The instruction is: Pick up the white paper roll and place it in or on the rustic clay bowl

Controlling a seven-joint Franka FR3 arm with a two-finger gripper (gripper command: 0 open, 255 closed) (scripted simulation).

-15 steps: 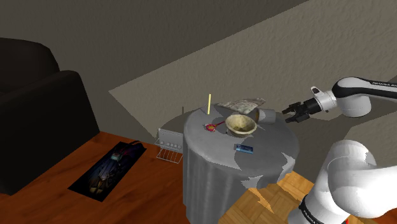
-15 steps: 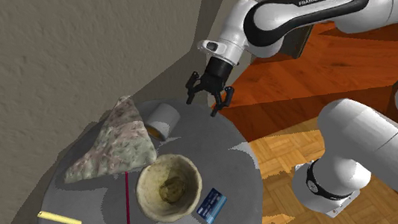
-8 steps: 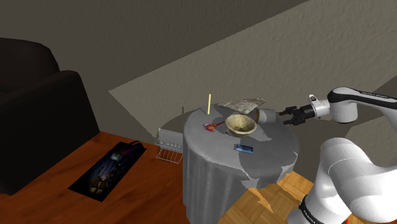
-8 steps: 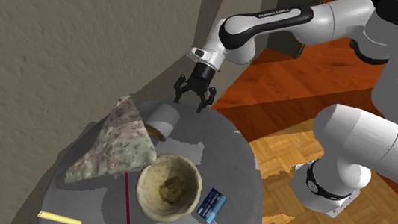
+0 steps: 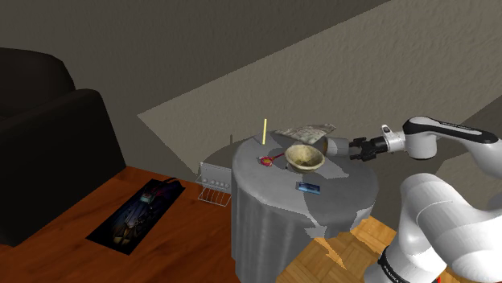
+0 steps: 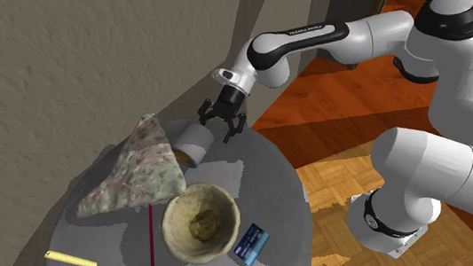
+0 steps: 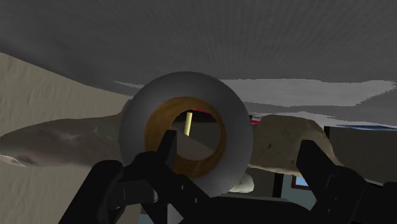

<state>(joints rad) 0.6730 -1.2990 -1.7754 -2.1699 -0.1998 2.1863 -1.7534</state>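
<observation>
claw point(image 6: 216, 128) fingers apart at the open end of the paper roll point(image 6: 192, 139); can't tell if they touch. Roll lies on its side on the surface point(image 6: 271, 182), at 12 o'clock of the bowl point(image 6: 200, 222), and partly hides it in the wrist view. Crumpled cloth point(image 6: 132, 173) at the bowl's 11. Claw is closer than 0.5 s ago.

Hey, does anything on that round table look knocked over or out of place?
The white paper roll lies tipped on its side on the table, its hollow core facing the open gripper. Nothing else looks spilled or broken.
</observation>
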